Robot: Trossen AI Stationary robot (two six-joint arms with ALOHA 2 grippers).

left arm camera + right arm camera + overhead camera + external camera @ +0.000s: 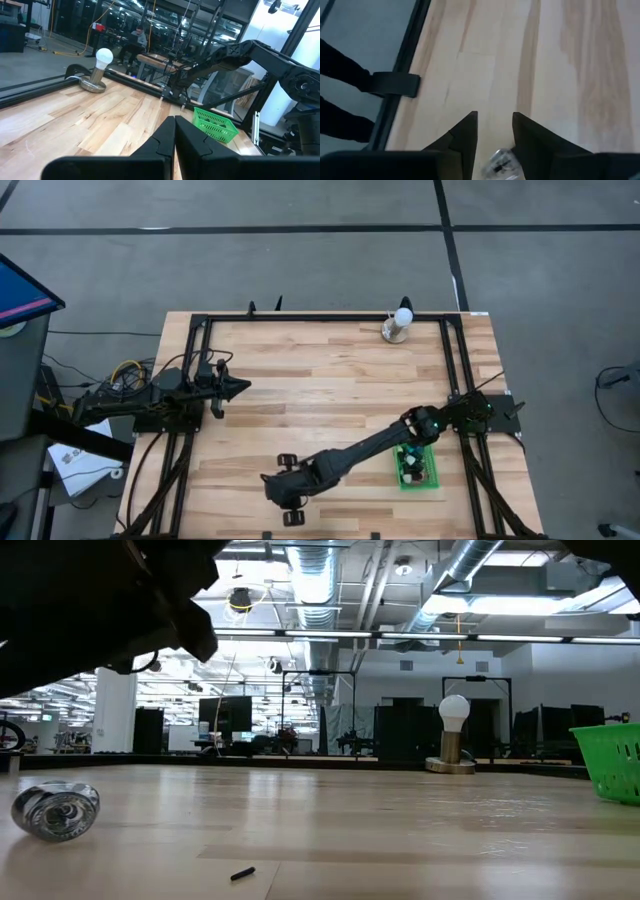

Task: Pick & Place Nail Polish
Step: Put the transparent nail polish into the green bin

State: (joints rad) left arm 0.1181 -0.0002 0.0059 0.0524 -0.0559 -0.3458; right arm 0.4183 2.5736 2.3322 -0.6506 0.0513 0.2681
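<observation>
A small clear nail polish bottle lies on its side on the table near the near edge. It also shows in the right wrist view, low between my right fingers. My right gripper is open and hovers just above it, pointing down; it shows near the table's near edge in the high view. A green basket at the right holds several small bottles. My left gripper is shut and empty at the table's left side.
A white ball on a round metal base stands at the far edge, right of the middle. A tiny dark piece lies on the wood near the near edge. A black frame runs around the table.
</observation>
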